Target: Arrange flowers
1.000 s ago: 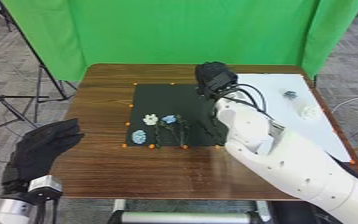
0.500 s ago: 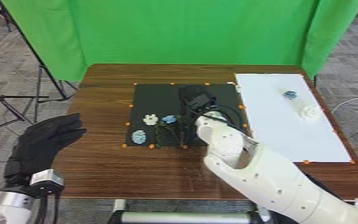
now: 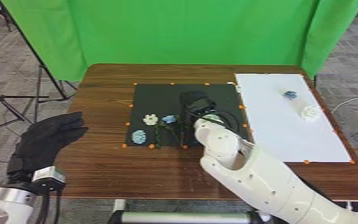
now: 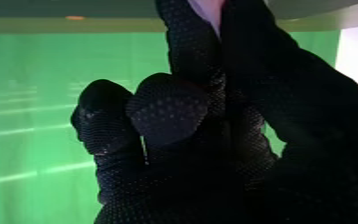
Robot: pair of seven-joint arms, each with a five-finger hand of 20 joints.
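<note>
Fingers and thumb of the right hand (image 3: 193, 101) pinch a pale pink piece (image 4: 209, 9), too little exposed to identify; the hand lies over the black mat (image 3: 151, 95). Fingers of the left hand (image 3: 44, 137), extended and relaxed, reach over the table's left edge. On the mat, near its left side: a white flower (image 3: 150, 119), a blue flower (image 3: 168, 119) just beside it, and a pale-blue flower cluster (image 3: 139, 136) nearer the robot. Right of the mat, a white sheet (image 3: 282, 135) bears a small grey-blue bloom (image 3: 290, 94) and a white bloom (image 3: 310, 113).
</note>
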